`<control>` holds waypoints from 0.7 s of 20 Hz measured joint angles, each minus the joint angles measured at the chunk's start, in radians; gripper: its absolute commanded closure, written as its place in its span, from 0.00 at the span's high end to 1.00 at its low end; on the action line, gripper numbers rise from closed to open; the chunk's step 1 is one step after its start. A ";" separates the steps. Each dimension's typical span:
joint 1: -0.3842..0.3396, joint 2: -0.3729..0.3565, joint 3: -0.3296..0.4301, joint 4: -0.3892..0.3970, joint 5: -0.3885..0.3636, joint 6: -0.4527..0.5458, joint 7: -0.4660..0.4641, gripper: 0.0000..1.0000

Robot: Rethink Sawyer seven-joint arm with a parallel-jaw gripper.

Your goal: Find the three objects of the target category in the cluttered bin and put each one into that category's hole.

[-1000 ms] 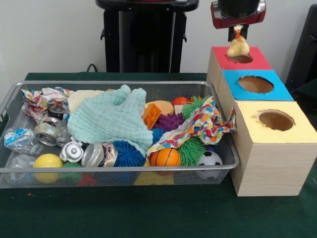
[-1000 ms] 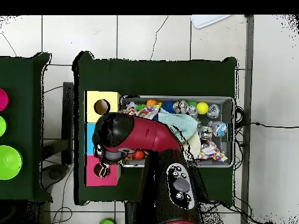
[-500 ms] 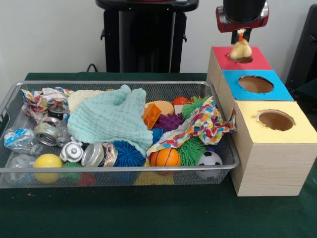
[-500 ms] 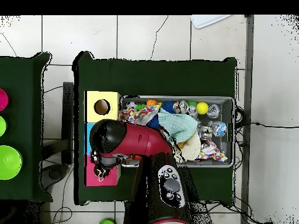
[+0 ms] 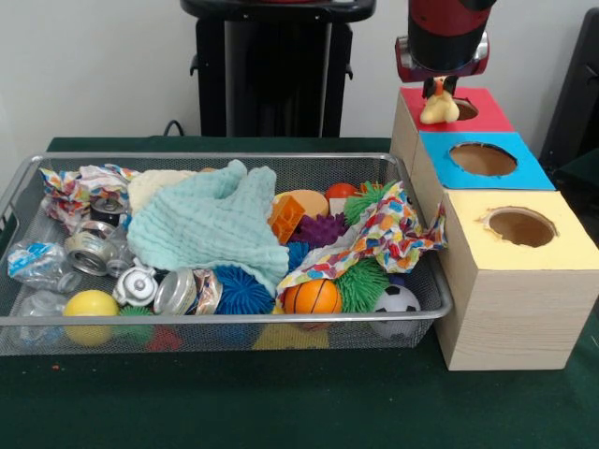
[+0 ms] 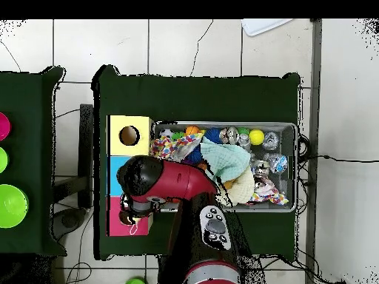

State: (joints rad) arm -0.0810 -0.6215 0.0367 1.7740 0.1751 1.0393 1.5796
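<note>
My gripper (image 5: 438,92) hangs over the red-topped box (image 5: 487,117) at the far right and is shut on a small pale yellow toy (image 5: 436,110). The toy dangles at the left rim of the red box's hole (image 5: 460,109), just above the lid. In the overhead view the arm covers part of the red box (image 6: 113,223), and the gripper (image 6: 130,216) shows over its hole. The wire bin (image 5: 225,319) holds a mint cloth (image 5: 211,224), a patterned cloth (image 5: 384,234), spiky balls, cans and toy balls.
A blue-topped box (image 5: 524,173) and a yellow-topped box (image 5: 562,253), each with a round hole, stand in line in front of the red one, right of the bin. Green cloth covers the table (image 5: 281,402). The bin (image 6: 297,166) lies beside the boxes in the overhead view.
The gripper has shifted a little to the left with the yellow toy, which now hangs slightly lower at the hole's left rim. Nothing in the bin has moved.
</note>
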 measured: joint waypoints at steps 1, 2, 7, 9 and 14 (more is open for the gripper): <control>0.000 0.011 0.000 0.000 0.000 0.000 0.000 0.00; 0.000 0.015 0.000 0.000 0.000 0.000 0.000 0.00; 0.000 0.022 -0.001 0.000 0.003 0.000 0.000 0.00; 0.000 0.022 -0.001 0.000 0.005 0.000 0.000 0.00; 0.000 0.021 -0.001 0.000 0.011 0.000 0.000 0.00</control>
State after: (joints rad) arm -0.0806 -0.6005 0.0361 1.7740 0.1862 1.0398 1.5796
